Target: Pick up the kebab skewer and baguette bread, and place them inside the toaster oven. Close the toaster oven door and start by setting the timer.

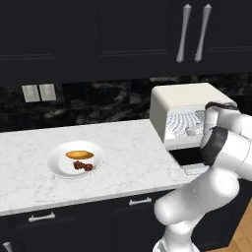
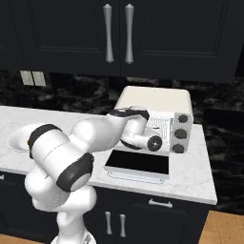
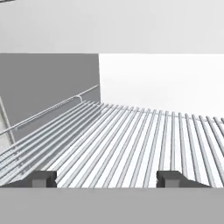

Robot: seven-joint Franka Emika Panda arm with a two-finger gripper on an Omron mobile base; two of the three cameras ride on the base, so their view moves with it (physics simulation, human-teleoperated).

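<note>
The baguette bread (image 1: 79,154) and the kebab skewer (image 1: 83,166) lie side by side on a white plate (image 1: 58,166) at the left of the counter, far from my hand. At the right stands the cream toaster oven (image 1: 184,96) (image 2: 155,99). The toaster oven door (image 2: 138,163) (image 1: 189,156) is folded down flat in front of it. My arm reaches into the oven mouth. My gripper (image 3: 106,178) hovers just above the bare wire rack (image 3: 131,135), open, with nothing between its fingertips (image 3: 43,178).
Three knobs (image 2: 181,133) run down the oven's right side. The white marble counter (image 1: 128,147) stretches between plate and oven. Dark cabinets with pale handles (image 1: 183,34) hang overhead. A wall outlet (image 1: 39,92) sits on the black backsplash.
</note>
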